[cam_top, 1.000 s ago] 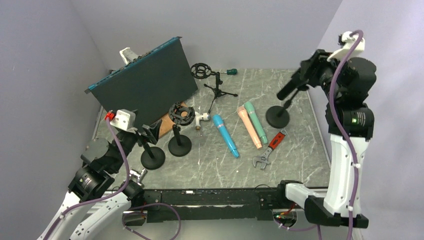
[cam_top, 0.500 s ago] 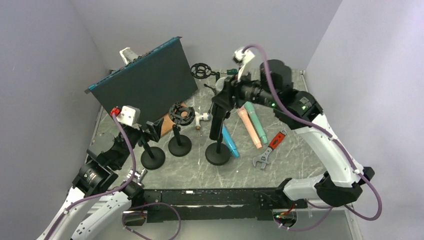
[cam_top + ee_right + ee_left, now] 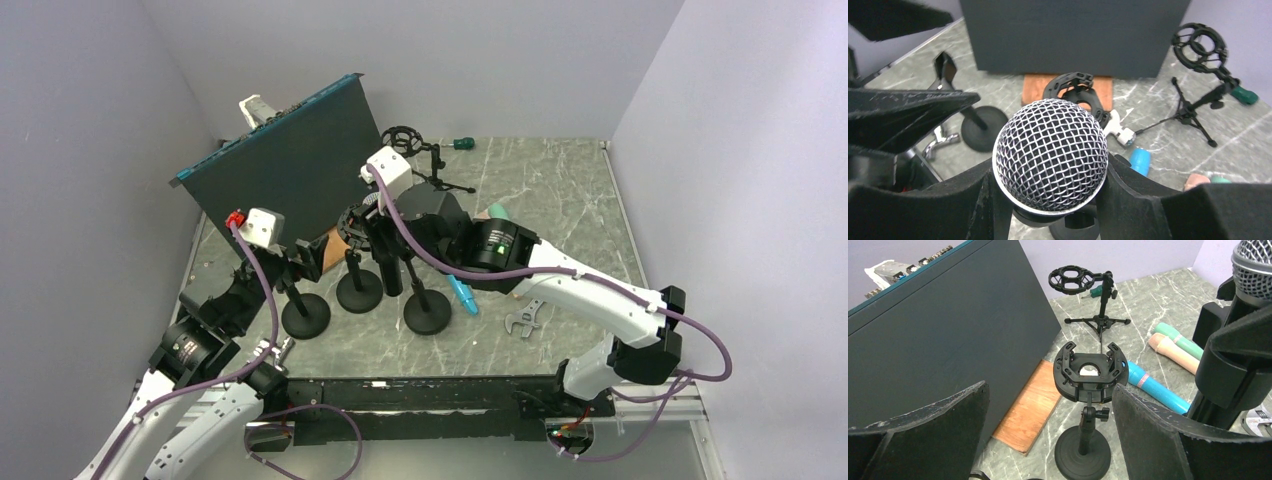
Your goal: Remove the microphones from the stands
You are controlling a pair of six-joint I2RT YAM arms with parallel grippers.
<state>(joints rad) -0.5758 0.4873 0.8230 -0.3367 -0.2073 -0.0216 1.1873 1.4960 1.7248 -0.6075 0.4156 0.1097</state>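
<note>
so the right gripper (image 3: pixel 388 243) is clamped on the mic (image 3: pixel 1050 156), its fingers pressed against both sides just under the mesh head. the mic sits upright in its stand (image 3: pixel 427 313), whose round base is near the middle of the table, just beside the blue mic (image 3: pixel 462 292). whether the base rests on the table or hangs a little above it cannot be told. the left gripper (image 3: pixel 1048 405) is spread wide and holds nothing. the empty mount (image 3: pixel 1090 372) shows between its fingers, and the mic's head is at the far right edge of that view.

the step in hand looks like steadying the stand so the mic can come free. the left gripper should probably swing right, past the empty mount, and close on the stand's pole low down, below the clip. once that grip is firm, the right gripper should pull along the mic's own axis, not sideways, or the clip may bind and the whole stand tip. it should go slowly, because two other stands crowd in close on the left.
</note>
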